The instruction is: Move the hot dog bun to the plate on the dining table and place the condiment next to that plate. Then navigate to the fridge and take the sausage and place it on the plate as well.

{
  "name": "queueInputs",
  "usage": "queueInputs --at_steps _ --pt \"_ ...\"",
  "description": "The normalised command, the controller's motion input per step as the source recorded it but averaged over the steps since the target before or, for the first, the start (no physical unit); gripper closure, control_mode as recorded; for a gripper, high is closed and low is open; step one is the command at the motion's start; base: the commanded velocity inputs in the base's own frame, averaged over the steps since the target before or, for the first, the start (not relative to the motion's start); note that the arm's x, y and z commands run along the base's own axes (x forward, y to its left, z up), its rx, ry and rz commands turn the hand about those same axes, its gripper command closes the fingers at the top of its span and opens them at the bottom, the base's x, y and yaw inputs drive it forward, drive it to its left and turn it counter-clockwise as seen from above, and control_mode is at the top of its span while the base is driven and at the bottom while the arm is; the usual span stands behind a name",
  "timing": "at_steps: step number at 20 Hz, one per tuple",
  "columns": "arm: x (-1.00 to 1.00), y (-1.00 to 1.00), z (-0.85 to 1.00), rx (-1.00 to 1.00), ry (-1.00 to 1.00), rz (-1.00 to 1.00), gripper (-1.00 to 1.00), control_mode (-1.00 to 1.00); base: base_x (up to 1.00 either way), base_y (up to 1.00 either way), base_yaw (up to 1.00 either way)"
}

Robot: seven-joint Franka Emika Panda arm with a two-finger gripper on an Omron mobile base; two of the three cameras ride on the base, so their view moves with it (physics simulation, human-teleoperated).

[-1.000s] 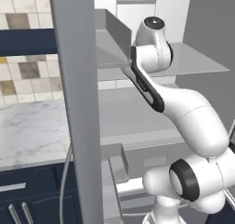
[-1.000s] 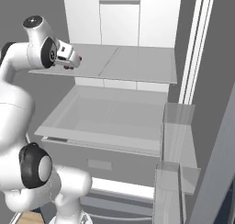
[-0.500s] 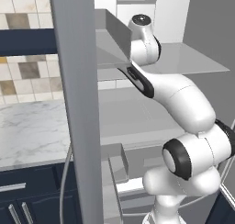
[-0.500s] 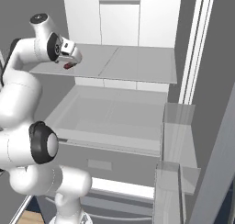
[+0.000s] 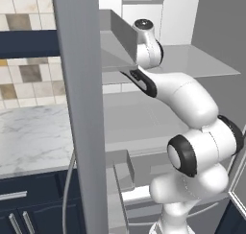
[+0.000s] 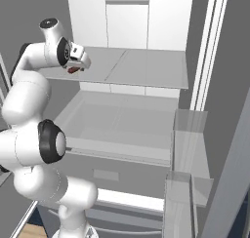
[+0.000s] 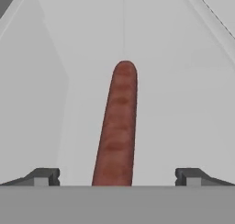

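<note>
The sausage (image 7: 117, 126) lies on the upper shelf (image 6: 146, 66) inside the fridge (image 6: 215, 86), near the shelf's left end. In the hand view it runs toward 12 o'clock, between the gripper's (image 7: 117, 176) 2 spread fingertips (image 7: 43, 176).

Fridge (image 6: 146, 17) open, white inside. Arm reaches up from lower left; tool (image 6: 77, 62) sits at the left end of the upper shelf (image 6: 141, 66). Sausage (image 6: 72, 70), dark red, lies on the shelf just under the tool. Lower shelf (image 6: 117, 122) bare. Door bins (image 6: 188, 134) at right.
</note>
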Motion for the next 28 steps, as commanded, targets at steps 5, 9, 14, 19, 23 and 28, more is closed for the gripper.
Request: queueInputs --at_steps 5,9,14,19,23,28 --pt "0.16 0.0 -0.24 0.0 0.0 0.0 -1.0 -1.0 0.0 0.0 0.0" --pt "0.17 0.0 -0.27 0.0 0.01 0.0 -1.0 -1.0 0.0 0.0 0.0" --pt "0.12 0.0 -0.29 -0.02 0.02 0.0 1.0 -1.0 0.0 0.0 0.0" --pt "0.02 0.0 -0.28 -0.03 0.05 0.0 1.0 -1.0 0.0 0.0 0.0" --pt "-0.09 -0.07 -0.07 0.0 0.01 -0.01 1.0 -1.0 0.0 0.0 0.0" --pt "-0.44 -0.31 0.01 0.01 -0.08 -0.04 1.0 -1.0 0.0 0.0 0.0"
